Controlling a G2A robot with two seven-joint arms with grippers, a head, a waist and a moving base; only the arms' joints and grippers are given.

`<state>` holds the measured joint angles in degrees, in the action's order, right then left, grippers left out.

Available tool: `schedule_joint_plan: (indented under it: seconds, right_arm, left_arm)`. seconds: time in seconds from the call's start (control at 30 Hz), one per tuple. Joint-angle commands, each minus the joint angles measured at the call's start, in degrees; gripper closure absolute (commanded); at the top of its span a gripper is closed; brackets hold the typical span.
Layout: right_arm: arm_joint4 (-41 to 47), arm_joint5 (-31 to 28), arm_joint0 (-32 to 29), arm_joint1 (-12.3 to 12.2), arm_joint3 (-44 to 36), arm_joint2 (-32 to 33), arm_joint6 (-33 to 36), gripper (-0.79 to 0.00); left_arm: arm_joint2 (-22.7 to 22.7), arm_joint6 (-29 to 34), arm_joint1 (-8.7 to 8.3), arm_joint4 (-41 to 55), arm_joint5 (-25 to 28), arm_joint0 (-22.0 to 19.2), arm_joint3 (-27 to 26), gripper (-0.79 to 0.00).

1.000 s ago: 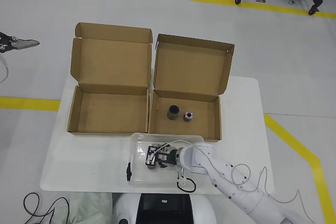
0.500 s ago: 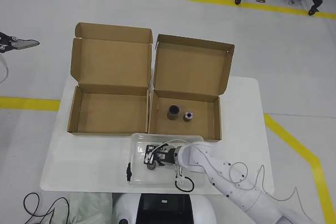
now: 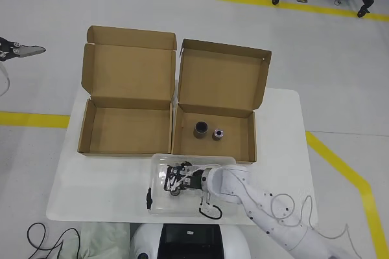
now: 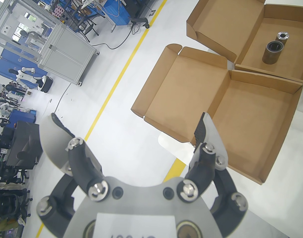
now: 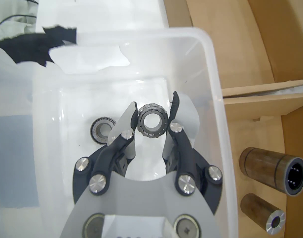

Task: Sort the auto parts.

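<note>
clamping a bearing (image 5: 151,123), right pincer (image 5: 154,111) sits near the bin wall (image 5: 212,75); left pincer (image 4: 128,122) agape

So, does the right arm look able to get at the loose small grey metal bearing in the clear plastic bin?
Probably yes, once freed: the right gripper is shut on one grey ring-shaped bearing. The loose bearing lies uncovered right beside it in the open-topped clear plastic bin.

Top view looks down, wrist views share cardboard box (image 4: 297,63)
</note>
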<state>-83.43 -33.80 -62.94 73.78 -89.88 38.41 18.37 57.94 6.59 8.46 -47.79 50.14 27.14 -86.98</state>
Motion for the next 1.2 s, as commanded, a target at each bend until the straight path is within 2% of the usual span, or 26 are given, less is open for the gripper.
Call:
schedule_joint_plan:
  seconds: [0.0, 0.37, 0.77, 0.9, 1.17]
  right_arm:
    - [0.1, 0.3, -0.8, -0.3, -0.7, 1.2, -2.6, 0.000]
    - [2.3, -0.2, -4.0, -1.4, -2.9, 5.9, -18.1, 0.000]
    - [4.6, -1.5, -1.3, -0.6, -3.1, 6.5, -32.2, 0.000]
    - [4.2, -2.1, 0.3, -0.4, -3.9, 6.7, -34.4, 0.000]
    - [4.3, -1.7, 2.9, 0.1, -8.4, 7.3, -32.1, 0.000]
  left_arm:
    - [0.0, 0.0, 0.00, 0.0, 0.0, 0.0, 0.0, -0.785]
    - [0.0, 0.0, 0.00, 0.0, 0.0, 0.0, 0.0, -0.785]
    - [0.0, 0.0, 0.00, 0.0, 0.0, 0.0, 0.0, -0.785]
    - [0.0, 0.0, 0.00, 0.0, 0.0, 0.0, 0.0, -0.785]
    - [0.0, 0.0, 0.00, 0.0, 0.0, 0.0, 0.0, -0.785]
